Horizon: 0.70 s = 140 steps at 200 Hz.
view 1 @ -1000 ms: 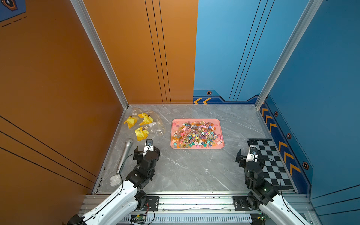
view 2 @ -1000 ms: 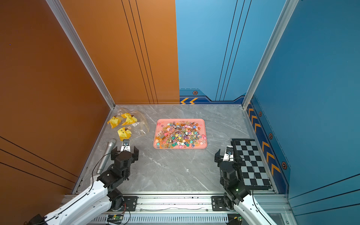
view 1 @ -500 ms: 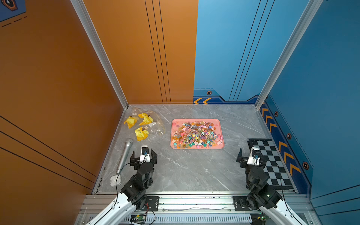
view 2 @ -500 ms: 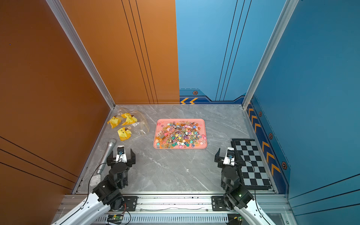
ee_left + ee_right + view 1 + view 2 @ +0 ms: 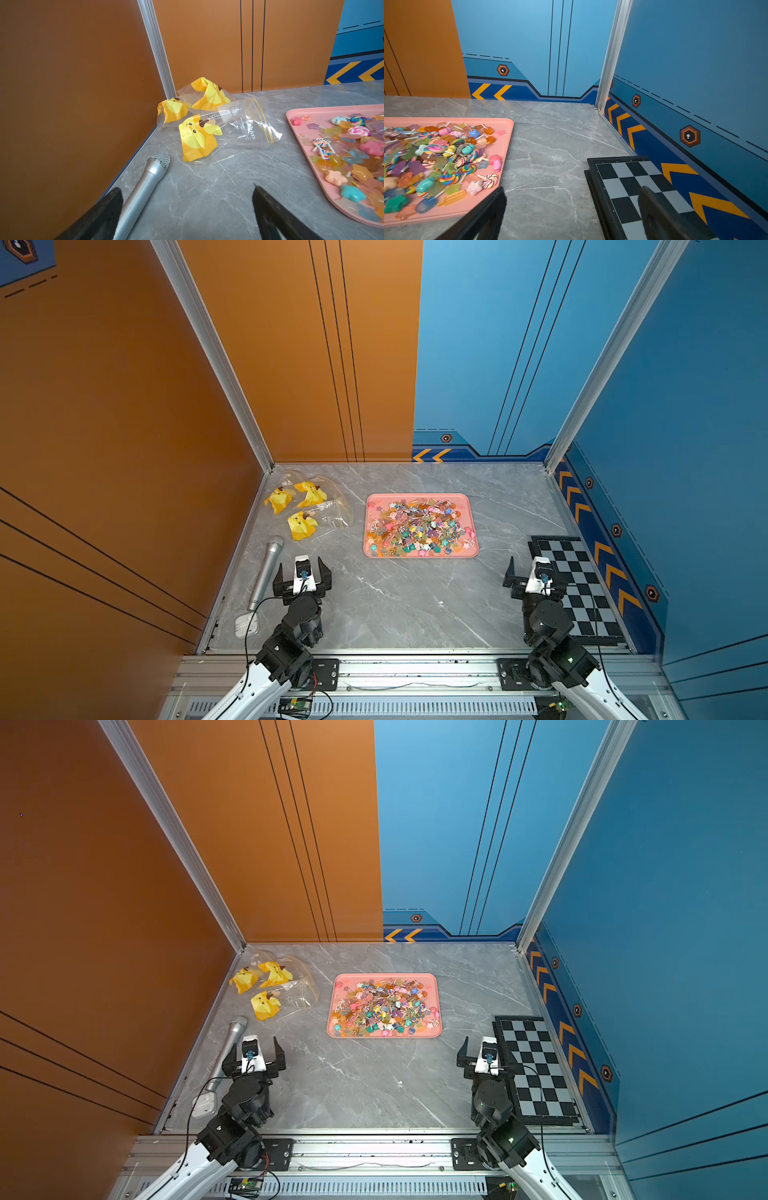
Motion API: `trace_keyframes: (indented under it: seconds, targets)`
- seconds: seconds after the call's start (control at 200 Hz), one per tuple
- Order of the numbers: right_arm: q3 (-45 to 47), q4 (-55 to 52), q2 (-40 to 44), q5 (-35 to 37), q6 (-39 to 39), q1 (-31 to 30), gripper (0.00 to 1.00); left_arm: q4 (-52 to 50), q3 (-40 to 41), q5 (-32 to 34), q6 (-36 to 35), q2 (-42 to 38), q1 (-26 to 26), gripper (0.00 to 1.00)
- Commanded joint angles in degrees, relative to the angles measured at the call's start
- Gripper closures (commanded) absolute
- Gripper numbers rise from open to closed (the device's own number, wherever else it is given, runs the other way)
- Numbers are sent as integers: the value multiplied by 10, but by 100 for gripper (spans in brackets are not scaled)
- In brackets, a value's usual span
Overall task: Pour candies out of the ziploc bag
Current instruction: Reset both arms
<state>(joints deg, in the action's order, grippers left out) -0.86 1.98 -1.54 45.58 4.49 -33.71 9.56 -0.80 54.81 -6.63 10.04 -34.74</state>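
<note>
1. Drawn back since a second ago: your left gripper [image 5: 301, 566]; both grippers spread wide and empty.
2. Candies [image 5: 419, 526] fill tray [image 5: 420, 497], ahead between your grippers.
3. Bag [image 5: 333, 515] lies ahead of left gripper.

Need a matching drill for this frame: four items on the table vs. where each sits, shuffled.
A candies
B ziploc bag
C microphone
D chessboard

1 beside the blue side wall
2 piled on the pink tray
3 far corner by the orange wall
4 beside the left gripper

Pairs: A-2, B-3, C-4, D-1
</note>
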Motion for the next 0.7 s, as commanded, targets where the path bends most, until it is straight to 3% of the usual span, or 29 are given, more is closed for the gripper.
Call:
trace_keyframes:
  seconds: [0.0,0.31,0.696]
  targets:
    - [13,15,0,-30,-16,31,0,31,18,-22,-10,-3,21,2]
    - [16,57,-50,-116,-60,130,0,41,19,-69,16,15,77,2]
    - [34,322,-287,-140,-46,152,0,134,27,-142,42,104,153,2]
